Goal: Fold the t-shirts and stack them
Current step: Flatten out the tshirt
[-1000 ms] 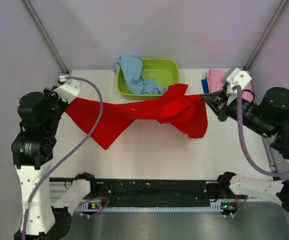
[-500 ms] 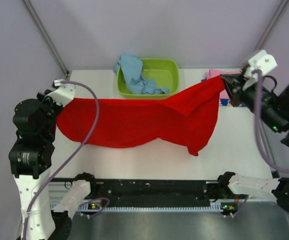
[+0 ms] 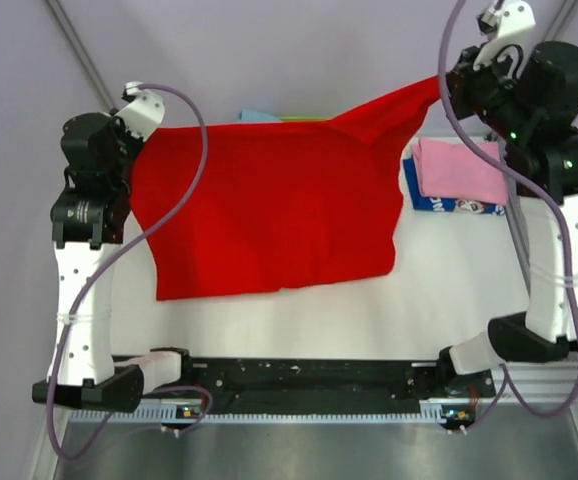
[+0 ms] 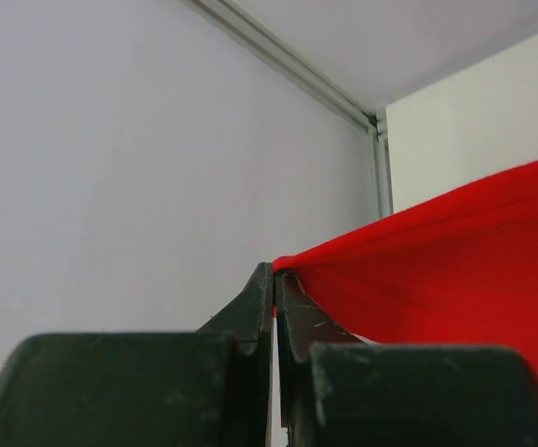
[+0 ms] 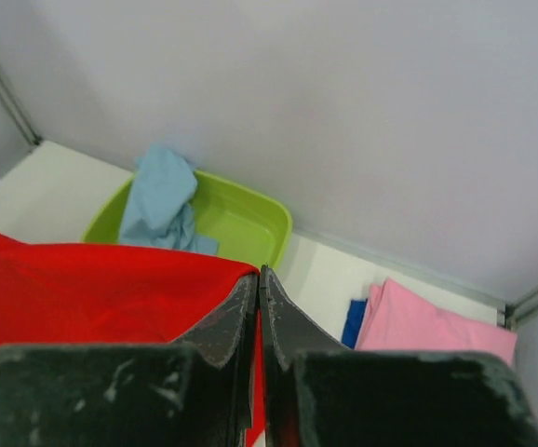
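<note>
The work surface is a white table (image 3: 449, 300) enclosed by pale grey walls, with metal framing in the far corners. I have the red t-shirt (image 3: 269, 210) lifted above the table and spread wide between both arms. Its lower hem hangs over the near half of the surface; I cannot tell whether it touches.

The left gripper (image 4: 275, 275) is clenched on the shirt's upper left corner, with cloth emerging from between the tips. The right gripper (image 5: 259, 275) is clenched on the upper right corner, where the cloth draws into a taut point.

Step in hand, as I judge it: spreading the shirt open prior to folding. No fold shows in the cloth yet. The next move calls for lowering both arms together, with the upper edge kept taut, so the shirt lands flat and clear of the finished stack. Uneven lowering would likely leave wrinkles.

Containers: the lime green basin (image 5: 241, 219) sits at the far edge of the table, largely hidden behind the red cloth in the overhead view. The right wrist view shows a crumpled light blue t-shirt (image 5: 162, 200) in it, draped over the left rim. It is the only item I can see there.

Stack: a folded pink t-shirt (image 3: 459, 170) lies on a folded dark blue t-shirt (image 3: 439, 203) at the right side of the table.
</note>
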`<state>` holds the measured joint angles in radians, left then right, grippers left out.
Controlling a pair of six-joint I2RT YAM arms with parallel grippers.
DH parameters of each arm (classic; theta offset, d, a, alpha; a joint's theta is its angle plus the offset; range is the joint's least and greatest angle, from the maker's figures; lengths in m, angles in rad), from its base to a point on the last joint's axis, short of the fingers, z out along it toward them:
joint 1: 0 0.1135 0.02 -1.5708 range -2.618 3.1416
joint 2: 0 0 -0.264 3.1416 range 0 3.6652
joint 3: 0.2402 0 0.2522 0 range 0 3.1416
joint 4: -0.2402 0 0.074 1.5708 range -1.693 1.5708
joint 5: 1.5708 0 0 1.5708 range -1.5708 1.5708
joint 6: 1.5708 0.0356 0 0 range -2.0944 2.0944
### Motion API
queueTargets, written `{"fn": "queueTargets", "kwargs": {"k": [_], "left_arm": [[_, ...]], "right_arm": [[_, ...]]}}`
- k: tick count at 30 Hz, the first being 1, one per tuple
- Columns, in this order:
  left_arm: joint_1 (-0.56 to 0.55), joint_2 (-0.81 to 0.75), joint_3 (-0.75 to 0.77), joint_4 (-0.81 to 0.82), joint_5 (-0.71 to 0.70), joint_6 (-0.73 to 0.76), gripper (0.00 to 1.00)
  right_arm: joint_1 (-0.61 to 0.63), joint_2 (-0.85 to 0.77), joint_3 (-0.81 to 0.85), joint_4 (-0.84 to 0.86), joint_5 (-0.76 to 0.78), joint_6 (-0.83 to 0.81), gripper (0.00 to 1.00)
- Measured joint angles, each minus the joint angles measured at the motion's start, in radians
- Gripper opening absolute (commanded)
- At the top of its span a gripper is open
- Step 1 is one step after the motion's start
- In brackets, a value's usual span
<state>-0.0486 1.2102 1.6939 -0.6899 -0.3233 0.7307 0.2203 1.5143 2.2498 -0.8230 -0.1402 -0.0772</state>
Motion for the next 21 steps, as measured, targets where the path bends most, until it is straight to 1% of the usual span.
{"fn": "queueTargets", "kwargs": {"k": [3,8,10,11,12,15,16,21], "left_arm": [[0.000,-0.035,0.011,0.016,0.017,0.000,0.00],[0.000,-0.134,0.008,-0.037,0.056,0.013,0.00],[0.000,-0.196,-0.023,-0.064,0.085,0.032,0.00],[0.000,-0.232,-0.043,-0.095,0.101,0.041,0.00],[0.000,-0.266,-0.068,-0.126,0.116,0.050,0.00],[0.000,-0.369,-0.165,-0.206,0.147,0.069,0.00],[0.000,-0.406,-0.213,-0.231,0.153,0.077,0.00],[0.000,-0.531,-0.467,-0.337,0.158,0.097,0.00]], "right_arm": [[0.002,-0.116,-0.056,0.013,-0.040,0.000,0.00],[0.001,-0.438,-0.220,0.013,-0.084,0.013,0.00],[0.001,-0.536,-0.254,-0.009,-0.119,0.037,0.00],[0.001,-0.625,-0.310,-0.009,-0.159,0.064,0.00],[0.001,-0.645,-0.321,-0.014,-0.169,0.072,0.00],[0.000,-0.762,-0.479,-0.034,-0.267,0.135,0.00],[0.000,-0.778,-0.523,-0.050,-0.290,0.148,0.00],[0.000,-0.808,-0.870,-0.134,-0.430,0.243,0.00]]}}
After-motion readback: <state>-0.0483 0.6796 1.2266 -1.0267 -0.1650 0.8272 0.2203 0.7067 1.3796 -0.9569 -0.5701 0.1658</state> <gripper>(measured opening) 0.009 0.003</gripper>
